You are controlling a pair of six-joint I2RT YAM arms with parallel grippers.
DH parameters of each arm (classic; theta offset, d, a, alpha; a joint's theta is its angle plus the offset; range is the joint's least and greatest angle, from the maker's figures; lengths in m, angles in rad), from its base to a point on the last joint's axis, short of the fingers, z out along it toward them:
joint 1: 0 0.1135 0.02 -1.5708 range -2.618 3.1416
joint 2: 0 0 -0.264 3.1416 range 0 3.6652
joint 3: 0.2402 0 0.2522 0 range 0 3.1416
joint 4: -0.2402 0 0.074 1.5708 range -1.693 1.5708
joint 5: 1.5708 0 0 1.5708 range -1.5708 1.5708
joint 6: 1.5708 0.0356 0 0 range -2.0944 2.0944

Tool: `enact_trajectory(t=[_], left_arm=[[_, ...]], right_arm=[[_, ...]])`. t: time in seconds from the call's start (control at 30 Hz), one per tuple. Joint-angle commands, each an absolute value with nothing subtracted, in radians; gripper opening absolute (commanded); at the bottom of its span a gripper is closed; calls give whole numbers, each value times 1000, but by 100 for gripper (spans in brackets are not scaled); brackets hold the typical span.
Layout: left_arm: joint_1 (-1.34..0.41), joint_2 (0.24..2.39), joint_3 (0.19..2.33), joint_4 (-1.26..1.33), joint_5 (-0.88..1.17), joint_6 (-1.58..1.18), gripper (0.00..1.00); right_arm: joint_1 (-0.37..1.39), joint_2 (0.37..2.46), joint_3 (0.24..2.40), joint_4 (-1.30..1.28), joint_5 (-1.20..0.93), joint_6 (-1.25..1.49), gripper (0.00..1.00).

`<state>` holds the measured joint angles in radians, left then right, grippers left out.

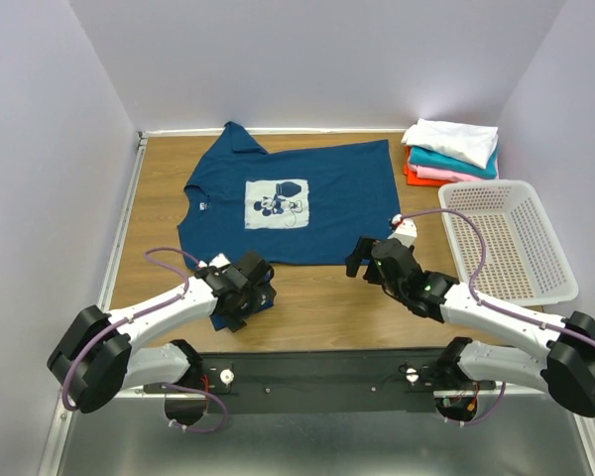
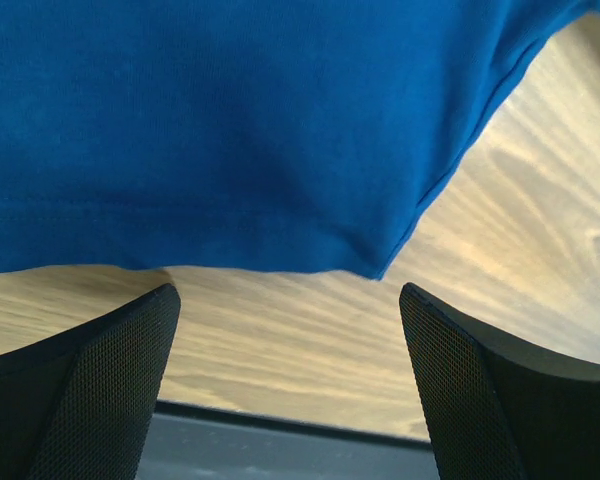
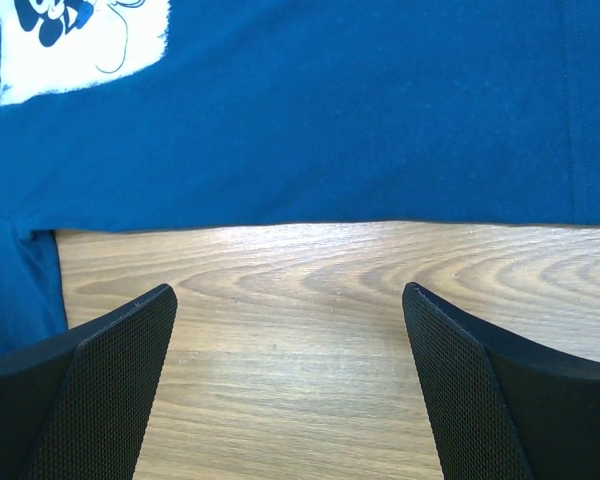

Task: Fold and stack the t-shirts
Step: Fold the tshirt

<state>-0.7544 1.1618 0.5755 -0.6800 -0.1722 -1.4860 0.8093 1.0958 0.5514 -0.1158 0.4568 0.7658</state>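
With the navy t-shirt (image 1: 317,188) just ahead, seemingly untouched, the left gripper (image 2: 290,390) and right gripper (image 3: 290,390) both gape wide, empty.

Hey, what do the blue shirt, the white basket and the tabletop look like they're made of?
Navy t-shirt: soft matte knit cloth, probably cotton; it wrinkles and has a stitched hem. Basket: white molded plastic, by its regular grid of holes. Table: smooth wood-grain top with faint sheen, possibly laminate rather than solid wood.
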Motion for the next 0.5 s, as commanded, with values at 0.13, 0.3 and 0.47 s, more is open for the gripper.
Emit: enact_trajectory(t=[0.13, 0.3, 0.47], left_arm=[[-736, 1241, 571, -703, -336, -1621, 89], [-695, 1290, 583, -706, -376, -1635, 86], [-637, 1318, 607, -723, -431, -1615, 81]], right_arm=[[790, 1058, 525, -132, 439, 747, 100], [776, 1058, 525, -132, 430, 739, 100], [756, 1057, 522, -132, 417, 733, 100]])
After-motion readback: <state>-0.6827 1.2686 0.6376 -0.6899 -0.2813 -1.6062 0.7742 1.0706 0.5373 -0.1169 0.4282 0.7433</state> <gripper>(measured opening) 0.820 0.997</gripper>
